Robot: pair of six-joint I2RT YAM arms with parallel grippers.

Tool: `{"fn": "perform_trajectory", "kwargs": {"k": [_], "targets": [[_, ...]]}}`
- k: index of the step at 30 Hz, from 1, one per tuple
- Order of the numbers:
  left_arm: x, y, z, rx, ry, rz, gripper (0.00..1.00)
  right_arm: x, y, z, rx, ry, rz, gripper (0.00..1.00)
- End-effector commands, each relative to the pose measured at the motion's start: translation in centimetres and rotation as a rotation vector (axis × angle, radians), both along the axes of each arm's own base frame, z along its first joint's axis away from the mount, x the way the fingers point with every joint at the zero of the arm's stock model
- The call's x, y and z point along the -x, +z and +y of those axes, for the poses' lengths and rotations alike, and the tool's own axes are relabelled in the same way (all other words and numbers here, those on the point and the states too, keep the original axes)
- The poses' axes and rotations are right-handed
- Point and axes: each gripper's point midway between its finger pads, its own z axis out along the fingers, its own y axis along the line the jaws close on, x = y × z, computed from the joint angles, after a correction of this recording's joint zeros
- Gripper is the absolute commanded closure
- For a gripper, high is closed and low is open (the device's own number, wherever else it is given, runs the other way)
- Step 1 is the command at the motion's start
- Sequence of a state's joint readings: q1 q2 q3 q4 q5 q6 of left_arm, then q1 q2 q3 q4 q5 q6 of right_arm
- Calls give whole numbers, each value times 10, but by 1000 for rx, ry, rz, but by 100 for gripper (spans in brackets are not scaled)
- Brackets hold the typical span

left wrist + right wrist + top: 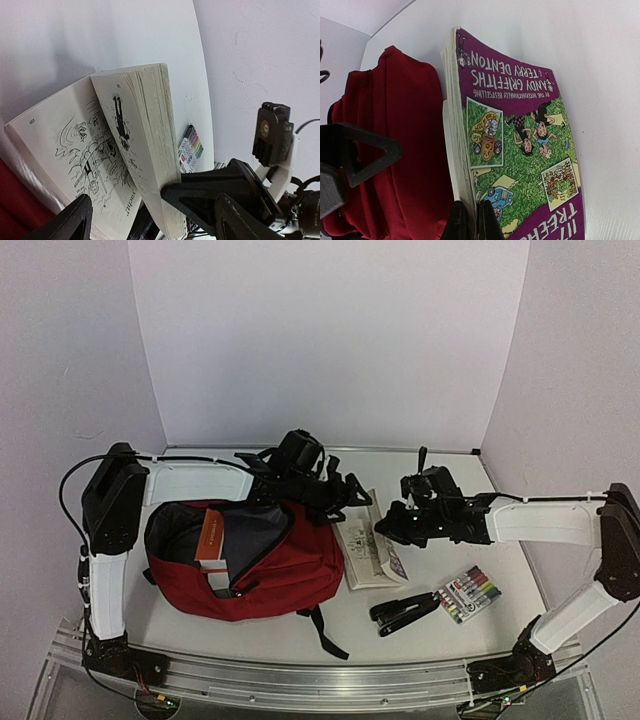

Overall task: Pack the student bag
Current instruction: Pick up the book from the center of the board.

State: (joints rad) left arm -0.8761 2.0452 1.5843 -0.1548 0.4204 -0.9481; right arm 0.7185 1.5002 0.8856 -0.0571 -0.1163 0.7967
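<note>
We are pinching the book (pixel 520 150) in our right claw (pixel 470 222), left claw (pixel 125 200) gaping; feeding it spine-first into the bag (pixel 270 570) seems wisest.

You have one student bag (pixel 290 570) on the surface (pixel 200 642), one paperback book (pixel 365 555), one black stapler (pixel 405 612) and one pack of coloured markers (pixel 468 593). The markers inside that pack are too small to count. You also have two arms, the left arm (pixel 110 530) and the right arm (pixel 545 523).

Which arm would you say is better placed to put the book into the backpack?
Right: the right gripper is shut on the book beside the open backpack, while the left gripper is open.
</note>
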Motion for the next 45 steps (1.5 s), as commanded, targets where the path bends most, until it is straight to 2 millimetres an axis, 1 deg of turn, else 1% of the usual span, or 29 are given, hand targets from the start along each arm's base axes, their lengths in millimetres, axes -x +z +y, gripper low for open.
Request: {"fn": "perform_trajectory", "kwargs": {"k": [1,4,8,11,14,16,21,22,26,27,29,31,32,34,35,37,41,44,45], "targets": [[-7,5,-20,58,-36,3,14,-6,37,12,-102,19,-94,100],[-11,-4,-24,47,-31,10,13,-5,37,13,-100,29,-94,100],[-15,-11,-27,42,-30,10,12,-3,37,14,-94,48,-101,100],[-17,-23,-29,16,-33,24,11,-2,34,15,-88,64,-98,100],[-18,-42,-31,-28,-33,62,11,-1,33,16,-83,75,-98,100],[-19,-51,-31,-47,-31,76,11,-1,34,16,-83,83,-102,100],[-22,-59,-33,-83,-33,78,12,1,35,18,-80,103,-108,100],[-23,-59,-33,-86,-31,78,16,1,34,18,-78,105,-107,100],[-23,-66,-29,-109,-15,90,40,3,31,17,-69,113,-102,100],[-24,-66,-28,-107,-12,91,46,3,31,17,-69,113,-101,98],[-23,-66,-28,-98,-9,96,55,4,33,16,-71,113,-103,88],[-22,-64,-29,-82,-8,99,64,5,36,16,-74,115,-108,81],[-22,-63,-29,-77,-7,101,69,6,40,15,-77,114,-112,75],[-22,-62,-30,-70,-4,106,80,8,45,12,-78,114,-114,58],[-21,-61,-30,-66,-5,106,83,11,48,10,-78,113,-114,51],[-21,-58,-30,-54,-6,102,91,14,56,7,-85,110,-121,41],[-18,-47,-32,-11,-31,72,100,18,67,-5,-79,76,-134,21],[-15,-33,-36,28,-77,28,100,16,70,-15,-75,49,-133,14],[-14,-24,-37,50,-90,-1,100,14,71,-18,-82,46,-131,12]]}}
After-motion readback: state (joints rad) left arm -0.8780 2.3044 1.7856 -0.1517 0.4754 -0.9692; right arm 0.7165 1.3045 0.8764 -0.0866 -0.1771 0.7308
